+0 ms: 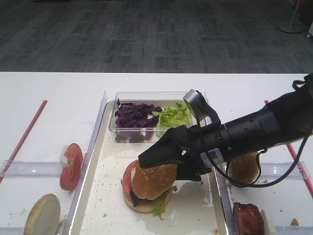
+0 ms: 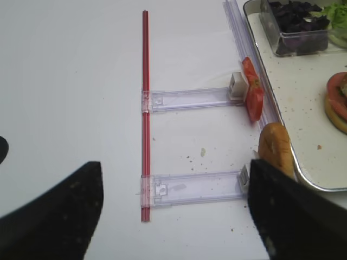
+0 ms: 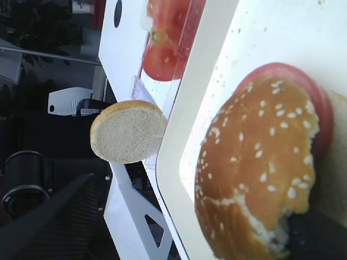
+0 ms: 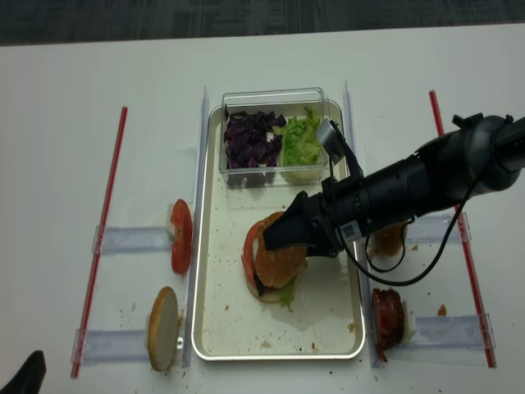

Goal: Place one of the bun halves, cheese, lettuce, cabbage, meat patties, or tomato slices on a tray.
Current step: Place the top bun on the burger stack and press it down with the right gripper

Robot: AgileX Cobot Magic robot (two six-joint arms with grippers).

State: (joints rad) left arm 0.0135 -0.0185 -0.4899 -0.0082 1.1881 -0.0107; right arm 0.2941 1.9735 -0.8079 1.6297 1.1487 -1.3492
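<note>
The patched sesame bun half (image 1: pixel 152 180) (image 3: pixel 255 162) (image 4: pixel 280 258) tops a burger stack on the tray (image 1: pixel 112 196) (image 4: pixel 230 320), above a tomato slice (image 3: pixel 320 108). My right gripper (image 1: pixel 164 169) (image 4: pixel 291 246) straddles this bun half with jaws wide, the left finger well clear of it. Another tomato slice stands left of the tray. Purple cabbage (image 1: pixel 134 117) and lettuce (image 1: pixel 171 116) fill a clear box at the tray's far end. A meat patty (image 1: pixel 248 218) stands right of the tray. No cheese shows. My left gripper (image 2: pixel 173 168) hangs open over bare table.
A flat pale bun disc (image 1: pixel 41 215) (image 3: pixel 128 131) stands in a clear holder at the tray's near left. Another bun (image 1: pixel 244 166) sits right of the tray, behind my right arm. Red strips (image 1: pixel 24 137) (image 2: pixel 145 108) and clear plastic rails (image 2: pixel 190 99) lie on the white table.
</note>
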